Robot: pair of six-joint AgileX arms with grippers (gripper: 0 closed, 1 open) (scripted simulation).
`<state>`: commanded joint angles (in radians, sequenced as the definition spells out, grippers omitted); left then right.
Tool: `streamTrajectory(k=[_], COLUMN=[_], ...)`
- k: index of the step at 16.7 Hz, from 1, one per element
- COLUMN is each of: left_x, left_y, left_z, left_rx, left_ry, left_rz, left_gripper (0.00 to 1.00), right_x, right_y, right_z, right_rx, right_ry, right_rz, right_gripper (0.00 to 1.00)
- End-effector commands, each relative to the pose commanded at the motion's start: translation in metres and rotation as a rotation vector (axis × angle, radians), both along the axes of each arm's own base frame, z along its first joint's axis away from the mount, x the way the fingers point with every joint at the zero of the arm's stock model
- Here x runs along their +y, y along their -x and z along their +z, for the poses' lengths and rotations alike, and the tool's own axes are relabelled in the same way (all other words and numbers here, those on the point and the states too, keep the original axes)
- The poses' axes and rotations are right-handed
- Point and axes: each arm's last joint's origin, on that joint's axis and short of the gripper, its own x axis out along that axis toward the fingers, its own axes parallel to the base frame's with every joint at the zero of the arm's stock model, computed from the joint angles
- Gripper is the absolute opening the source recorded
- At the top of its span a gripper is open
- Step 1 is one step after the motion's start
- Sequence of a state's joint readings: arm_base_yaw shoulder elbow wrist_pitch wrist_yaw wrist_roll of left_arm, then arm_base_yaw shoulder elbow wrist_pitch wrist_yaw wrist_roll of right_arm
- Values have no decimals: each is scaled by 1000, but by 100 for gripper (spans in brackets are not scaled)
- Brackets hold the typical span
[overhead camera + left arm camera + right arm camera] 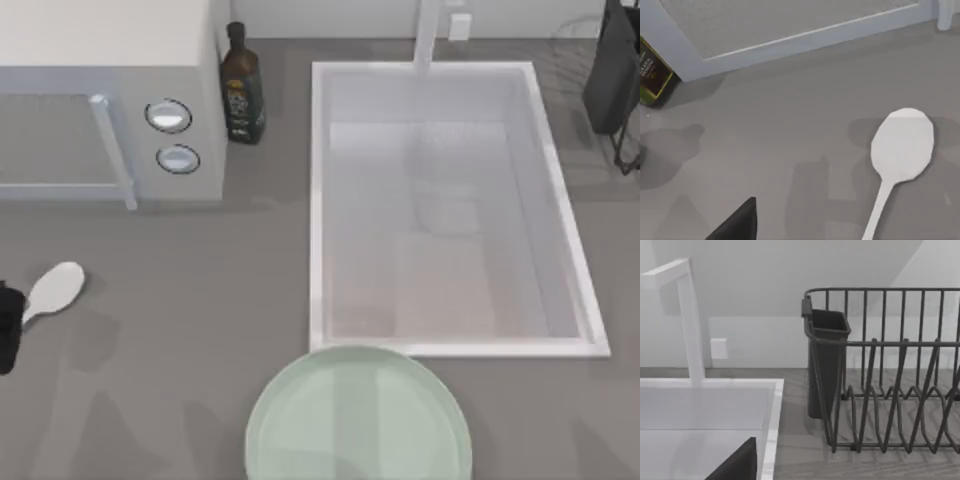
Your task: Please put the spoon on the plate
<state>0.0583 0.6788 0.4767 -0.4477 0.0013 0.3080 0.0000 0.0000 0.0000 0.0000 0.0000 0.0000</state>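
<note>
- Top view: spoon (55,290) flat on the counter at far left, well apart from the plate (358,420) at the bottom edge; left gripper (8,325) is near its handle end, grip state cannot tell
- Left wrist view: spoon (900,160) lies on grey counter
- Right wrist view: dish rack (890,390) beside sink (705,405)
</note>
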Motion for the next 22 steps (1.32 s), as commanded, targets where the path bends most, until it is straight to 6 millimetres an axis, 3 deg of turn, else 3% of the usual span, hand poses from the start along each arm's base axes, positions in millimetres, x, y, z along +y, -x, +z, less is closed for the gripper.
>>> streamTrajectory(k=[6, 11, 14, 20, 22], left_x=[16, 29, 34, 33, 34], left_y=[-74, -120, -134, -135, -136], left_z=[-6, -17, -23, -24, -34], left_rx=[589, 852, 919, 924, 929], left_ry=[-93, -102, -99, -100, -98], left_rz=[-145, -264, -301, -308, -306], left_gripper=[100, 100, 100, 100, 100], right_x=[0, 0, 0, 0, 0], right_y=[0, 0, 0, 0, 0], right_z=[0, 0, 0, 0, 0], right_rx=[0, 0, 0, 0, 0], right_ry=[0, 0, 0, 0, 0], right_rz=[0, 0, 0, 0, 0], right_gripper=[100, 100, 100, 100, 100])
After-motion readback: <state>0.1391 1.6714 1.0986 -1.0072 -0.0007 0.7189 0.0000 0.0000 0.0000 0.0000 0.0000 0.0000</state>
